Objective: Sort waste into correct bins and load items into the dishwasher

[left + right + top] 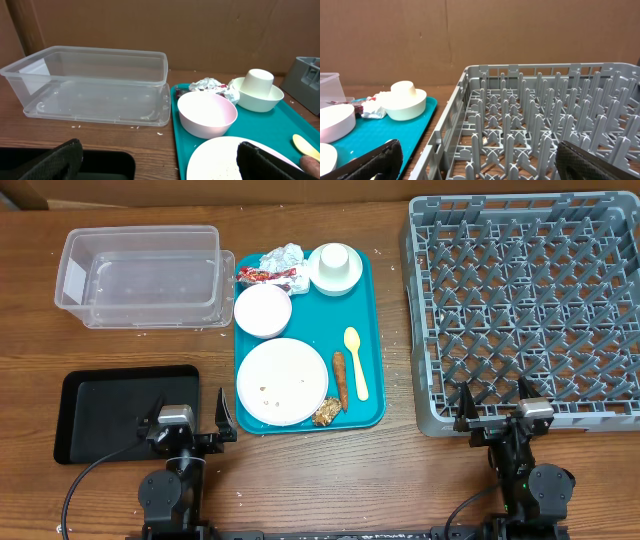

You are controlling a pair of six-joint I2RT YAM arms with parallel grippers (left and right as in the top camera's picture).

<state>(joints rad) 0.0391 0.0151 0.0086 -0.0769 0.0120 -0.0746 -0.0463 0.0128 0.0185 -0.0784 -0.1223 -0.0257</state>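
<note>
On the teal tray (362,300) lie a pinkish plate (282,382) with rice grains, a white bowl (263,310), a cup (335,258) upside down in a second bowl (335,278), a crumpled piece of foil (285,256), a red-and-white wrapper (265,275), a carrot stick (340,378), a brown chunk (326,412) and a yellow spoon (356,360). The clear tub (140,275) and black tray (110,415) sit to its left, the grey rack (525,305) to its right. My left gripper (192,420) is open and empty between the black tray and the plate (220,160). My right gripper (495,412) is open and empty at the rack's near edge (545,130).
Loose white grains lie on the wood around the tub (95,82). A brown cardboard wall (200,30) stands behind the table. The left wrist view also shows the bowl (206,114), the cup (260,82) and the foil (212,85).
</note>
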